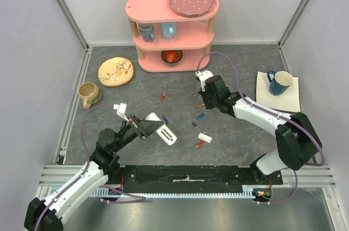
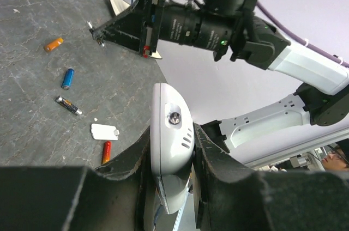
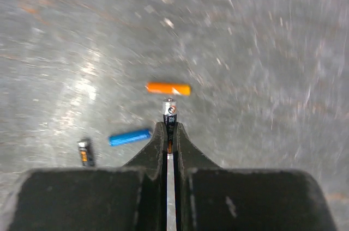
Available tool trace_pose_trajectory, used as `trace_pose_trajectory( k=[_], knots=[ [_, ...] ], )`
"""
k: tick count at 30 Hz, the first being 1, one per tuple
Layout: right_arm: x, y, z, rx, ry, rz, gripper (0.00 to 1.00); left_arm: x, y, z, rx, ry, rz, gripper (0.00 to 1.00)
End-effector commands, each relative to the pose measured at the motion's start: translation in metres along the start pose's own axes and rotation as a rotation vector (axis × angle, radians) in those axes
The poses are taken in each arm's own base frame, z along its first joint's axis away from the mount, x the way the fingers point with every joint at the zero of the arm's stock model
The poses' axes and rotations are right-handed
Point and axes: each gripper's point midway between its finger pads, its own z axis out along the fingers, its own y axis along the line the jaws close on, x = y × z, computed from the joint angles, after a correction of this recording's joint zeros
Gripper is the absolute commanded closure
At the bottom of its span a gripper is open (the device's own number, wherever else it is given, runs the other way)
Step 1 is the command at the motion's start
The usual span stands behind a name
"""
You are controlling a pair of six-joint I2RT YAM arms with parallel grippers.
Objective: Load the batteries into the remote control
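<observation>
The white remote control (image 2: 170, 105) is clamped between the fingers of my left gripper (image 2: 172, 135), which is shut on it. In the top view it is held well above the table at the left (image 1: 165, 133). My right gripper (image 3: 170, 128) is shut on a dark grey battery (image 3: 169, 108), whose tip pokes out past the fingertips. That gripper sits low over the mat at centre right (image 1: 204, 98). Loose on the mat near it lie an orange battery (image 3: 168, 88), a blue battery (image 3: 130, 137) and a dark battery (image 3: 84, 152). An orange-red battery (image 1: 199, 144) lies nearer the arms.
A small white battery cover (image 1: 205, 137) lies by the orange-red cell. A red battery (image 1: 162, 96) and a purple one (image 1: 165, 119) lie towards the middle. At the back stand a pink shelf (image 1: 172, 29), a yellow plate (image 1: 115, 71), a tan mug (image 1: 88, 93) and a blue mug (image 1: 280, 81).
</observation>
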Motion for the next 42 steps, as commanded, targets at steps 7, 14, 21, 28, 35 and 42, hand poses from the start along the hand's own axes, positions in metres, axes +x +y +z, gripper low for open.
trace_pose_trajectory(
  k=[7, 14, 21, 28, 35, 42],
  knots=[
    [-0.046, 0.026, -0.011, -0.037, -0.065, -0.623, 1.00, 0.025, 0.028, -0.012, -0.025, 0.060, 0.034, 0.98],
    [-0.017, 0.035, 0.013, -0.123, -0.042, -0.804, 1.00, 0.022, 0.024, -0.016, -0.013, 0.040, 0.057, 0.98],
    [-0.016, 0.056, 0.024, -0.243, -0.092, -0.918, 1.00, 0.021, 0.028, -0.020, -0.017, 0.016, 0.043, 0.98],
    [0.012, 0.067, 0.043, -0.314, -0.039, -0.886, 1.00, 0.022, 0.031, -0.023, -0.037, 0.008, 0.050, 0.98],
    [0.015, 0.069, 0.054, -0.307, -0.041, -0.858, 0.95, 0.019, 0.034, -0.024, -0.060, -0.001, 0.067, 0.98],
    [0.018, 0.066, 0.056, -0.288, -0.020, -0.837, 0.73, 0.017, 0.035, -0.023, -0.073, -0.002, 0.078, 0.98]
  ],
)
